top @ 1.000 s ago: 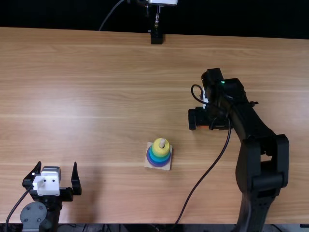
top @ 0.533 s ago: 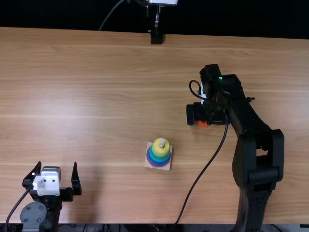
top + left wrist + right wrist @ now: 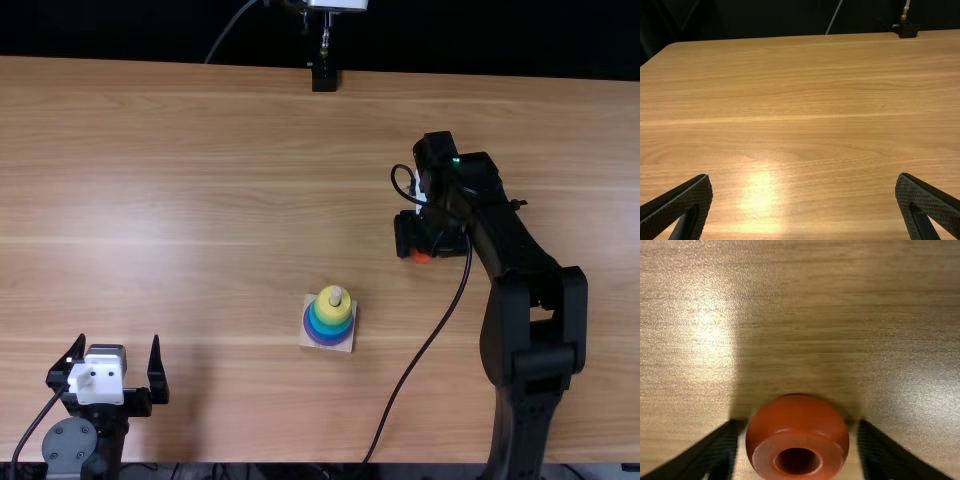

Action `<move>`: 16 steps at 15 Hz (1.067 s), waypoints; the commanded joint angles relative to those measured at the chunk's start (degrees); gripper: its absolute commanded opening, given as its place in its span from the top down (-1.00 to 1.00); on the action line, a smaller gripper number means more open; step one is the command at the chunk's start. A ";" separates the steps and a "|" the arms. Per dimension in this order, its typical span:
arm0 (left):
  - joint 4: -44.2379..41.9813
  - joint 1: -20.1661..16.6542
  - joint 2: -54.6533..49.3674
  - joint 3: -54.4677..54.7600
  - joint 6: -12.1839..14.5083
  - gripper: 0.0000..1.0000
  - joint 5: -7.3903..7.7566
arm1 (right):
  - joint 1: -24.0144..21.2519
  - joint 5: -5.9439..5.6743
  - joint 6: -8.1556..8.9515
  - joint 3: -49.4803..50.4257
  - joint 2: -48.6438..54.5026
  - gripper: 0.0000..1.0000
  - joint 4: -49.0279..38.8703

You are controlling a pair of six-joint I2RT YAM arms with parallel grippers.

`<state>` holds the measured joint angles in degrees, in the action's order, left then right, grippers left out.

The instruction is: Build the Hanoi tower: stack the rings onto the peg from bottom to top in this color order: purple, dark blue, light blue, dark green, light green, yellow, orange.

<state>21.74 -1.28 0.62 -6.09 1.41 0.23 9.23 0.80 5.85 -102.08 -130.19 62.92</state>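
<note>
Orange ring: between my right gripper's parted fingers, likely for lifting.
Peg: ring's eight o'clock, upright to receive it.
Left gripper: spread, empty.

Ring stack on square wooden base, yellow topmost — orange ring off it, at right gripper. Left gripper well apart — fingers spread.
</note>
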 commanded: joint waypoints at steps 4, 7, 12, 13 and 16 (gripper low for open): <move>3.79 -0.74 -0.62 6.09 0.17 -1.00 -0.12 | 0.17 -0.38 -0.26 -0.92 -1.03 1.00 -1.58; 3.79 -0.74 -0.62 6.09 0.17 -1.00 -0.12 | 0.52 -0.38 -0.26 -1.10 2.31 1.00 -0.63; 3.79 -0.74 -0.62 6.09 0.17 -1.00 -0.12 | 6.06 -0.48 -0.36 -1.01 16.11 1.00 6.86; 3.79 -0.74 -0.62 6.09 0.07 -1.00 -0.12 | 7.82 -0.48 -0.36 -1.19 19.01 1.00 7.71; 3.79 -0.74 -0.62 6.09 0.17 -1.00 -0.12 | 12.56 -0.48 -0.36 -1.54 24.11 1.00 7.92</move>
<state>21.74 -1.28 0.62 -6.11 1.41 0.21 21.19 0.43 5.82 -102.08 -107.31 70.70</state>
